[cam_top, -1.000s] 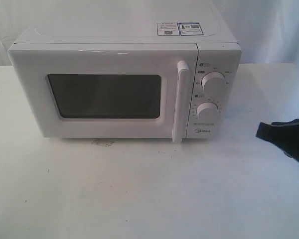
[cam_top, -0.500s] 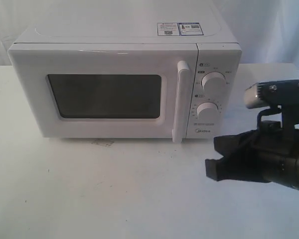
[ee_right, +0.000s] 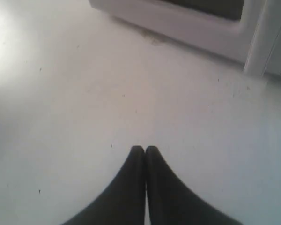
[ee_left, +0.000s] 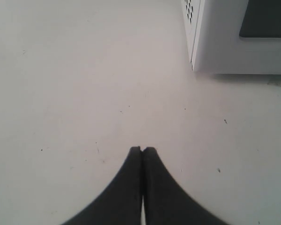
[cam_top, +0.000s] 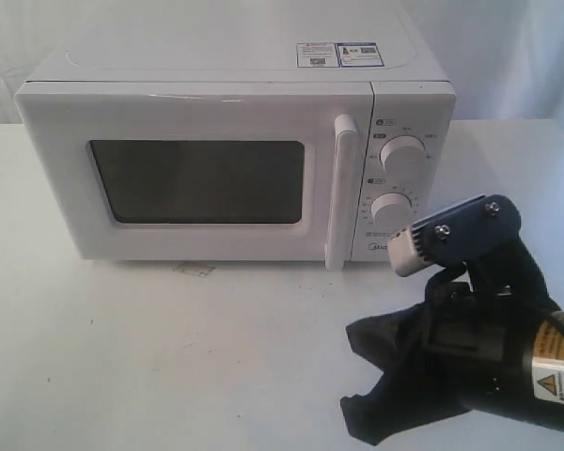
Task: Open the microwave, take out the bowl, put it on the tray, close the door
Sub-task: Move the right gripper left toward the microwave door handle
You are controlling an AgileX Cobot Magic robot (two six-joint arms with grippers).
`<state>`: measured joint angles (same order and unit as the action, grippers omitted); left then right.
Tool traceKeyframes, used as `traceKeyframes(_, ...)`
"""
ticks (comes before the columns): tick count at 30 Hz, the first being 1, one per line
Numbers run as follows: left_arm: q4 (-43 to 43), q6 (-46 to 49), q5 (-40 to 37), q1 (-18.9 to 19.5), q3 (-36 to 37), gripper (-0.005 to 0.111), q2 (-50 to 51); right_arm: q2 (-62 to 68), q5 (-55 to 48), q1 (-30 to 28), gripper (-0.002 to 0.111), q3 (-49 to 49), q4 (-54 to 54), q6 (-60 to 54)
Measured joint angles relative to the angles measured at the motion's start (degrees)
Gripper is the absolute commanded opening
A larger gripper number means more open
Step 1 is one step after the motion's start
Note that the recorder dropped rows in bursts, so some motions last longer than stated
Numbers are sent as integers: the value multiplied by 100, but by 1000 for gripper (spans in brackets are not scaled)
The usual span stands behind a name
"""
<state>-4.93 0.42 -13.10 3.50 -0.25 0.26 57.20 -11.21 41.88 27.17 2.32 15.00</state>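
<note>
The white microwave (cam_top: pixel 235 155) stands at the back of the table with its door (cam_top: pixel 193 174) closed, dark window and tall bar handle (cam_top: pixel 340 193) facing me. The bowl is hidden and no tray shows. My right gripper (cam_top: pixel 357 376) hangs low over the table in front of the knobs (cam_top: pixel 401 155), to the right of the handle; its fingertips touch, shut on nothing (ee_right: pixel 144 149). The handle's foot (ee_right: pixel 267 40) lies ahead of it. My left gripper (ee_left: pixel 143 149) is shut and empty over bare table near the microwave's corner (ee_left: pixel 225 42); it is out of the exterior view.
The white table (cam_top: pixel 169 357) stretches in front of the microwave. A small mark (cam_top: pixel 195 270) lies under the door's lower edge. A white curtain (cam_top: pixel 517 47) hangs behind.
My right arm has come in from the right edge, moving left and toward the table's front, and now fills the lower right. The microwave has not changed.
</note>
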Motion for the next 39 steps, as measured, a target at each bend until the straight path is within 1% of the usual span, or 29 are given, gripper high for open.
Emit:
traceKeyframes(5,0,0,0,0,0,0,0,216,-1199,13,0,365,-725,-561)
traceKeyframes(8,0,0,0,0,0,0,0,333,-1666,13,0,572,-1055,-968)
traceKeyframes(11,0,0,0,0,0,0,0,421,-1597,13,0,709,-1387,-1371)
traceKeyframes(14,0,0,0,0,0,0,0,456,-736,13,0,771,-2114,-2395)
traceKeyframes(15,0,0,0,0,0,0,0,456,-581,13,0,771,-2209,-2540)
traceKeyframes(17,0,0,0,0,0,0,0,456,-421,-135,0,821,-2542,-2903)
traceKeyframes(18,0,0,0,0,0,0,0,456,-425,-370,0,861,-2670,-3086)
traceKeyframes(20,0,0,0,0,0,0,0,456,-488,-642,0,928,-2776,-3218)
traceKeyframes(23,0,0,0,0,0,0,0,570,-904,-1164,0,1171,-2945,-3598)
traceKeyframes(24,0,0,0,0,0,0,0,695,-1151,-1428,0,1312,-3287,-4021)
traceKeyframes(25,0,0,0,0,0,0,0,786,-1307,-1572,0,1386,-3585,-4366)
traceKeyframes(26,0,0,0,0,0,0,0,987,-1600,-1833,0,1511,-4313,-5186)
traceKeyframes(27,0,0,0,0,0,0,0,1112,-1752,-1945,0,1558,-4721,-5691)
traceKeyframes(28,0,0,0,0,0,0,0,1372,-1947,-2095,0,1588,-5458,-6642)
traceKeyframes(30,0,0,0,0,0,0,0,1661,-2053,-2186,0,1612,-6332,-7945)
traceKeyframes(33,0,0,0,0,0,0,0,1894,-2124,-2214,0,1609,-7145,-9381)
traceKeyframes(35,0,0,0,0,0,0,0,1959,-2157,-2224,0,1609,-7602,-10101)
traceKeyframes(39,0,0,0,0,0,0,0,1957,-2286,-2311,0,1609,-8046,-11177)
